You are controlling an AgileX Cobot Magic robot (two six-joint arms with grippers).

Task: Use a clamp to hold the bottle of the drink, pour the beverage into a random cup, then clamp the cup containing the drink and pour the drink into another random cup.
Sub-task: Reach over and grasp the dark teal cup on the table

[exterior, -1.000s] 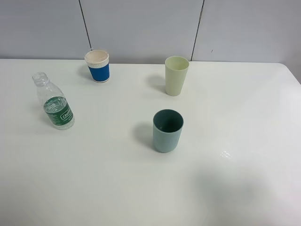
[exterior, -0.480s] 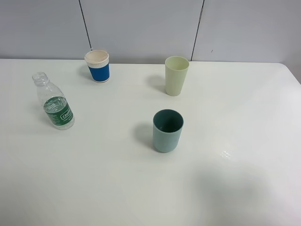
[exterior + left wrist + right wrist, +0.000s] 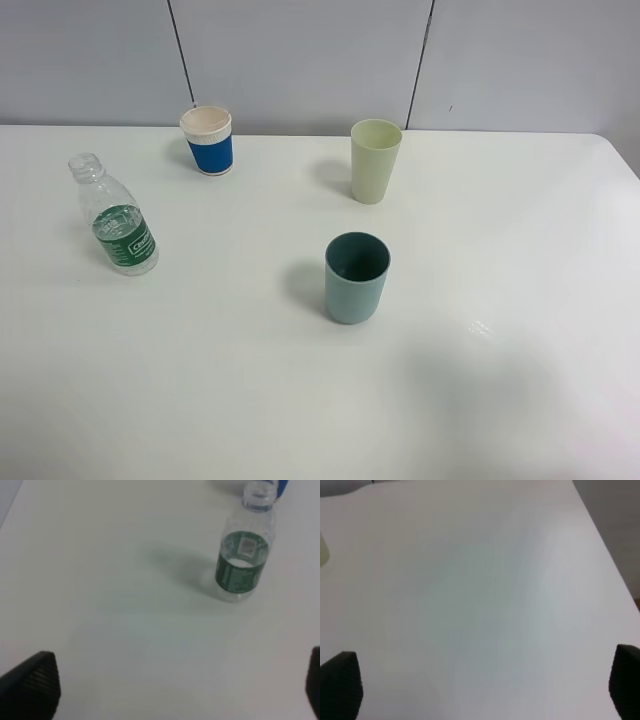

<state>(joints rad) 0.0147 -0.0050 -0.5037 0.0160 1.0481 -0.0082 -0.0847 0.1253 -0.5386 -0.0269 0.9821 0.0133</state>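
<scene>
**Item 1. Left tool** (image 3: 172, 685): jaws are standing fully apart and gripping nothing. It is hanging over the bare surface (image 3: 500, 250), nearer the camera than the teal cup and to its left.

**Item 2. Right tool** (image 3: 482, 687): jaws are likewise gaping wide and holding nothing. It is nearer than the teal cup, on its right.

**Item 3. Teal cup** (image 3: 357, 278): the landmark. It is a matt plastic, straight-walled cylinder, standing upright and showing a dark interior.

**Item 4. Bottle** (image 3: 118, 222): it is standing upright well to the left of the teal cup and slightly farther back. It is clear, smooth plastic with a rounded shoulder, a green label band and an uncapped neck. Its liquid level is hard to judge.

**Item 5. Pale green cup** (image 3: 375, 161): it is standing behind the teal cup. It is a tall, tapering cup in glossy plastic.

**Item 6. Blue paper cup** (image 3: 209, 141): it is standing farthest back and to the left of the teal cup, and has a white rolled rim.

**Handling note:** the right tool is starting to move, while the left tool has yet to approach the bottle. The jaws are best centred on the labelled waist, below the shoulder. Squeezing gently should avoid buckling the thin wall or spurting liquid through the open neck.
</scene>
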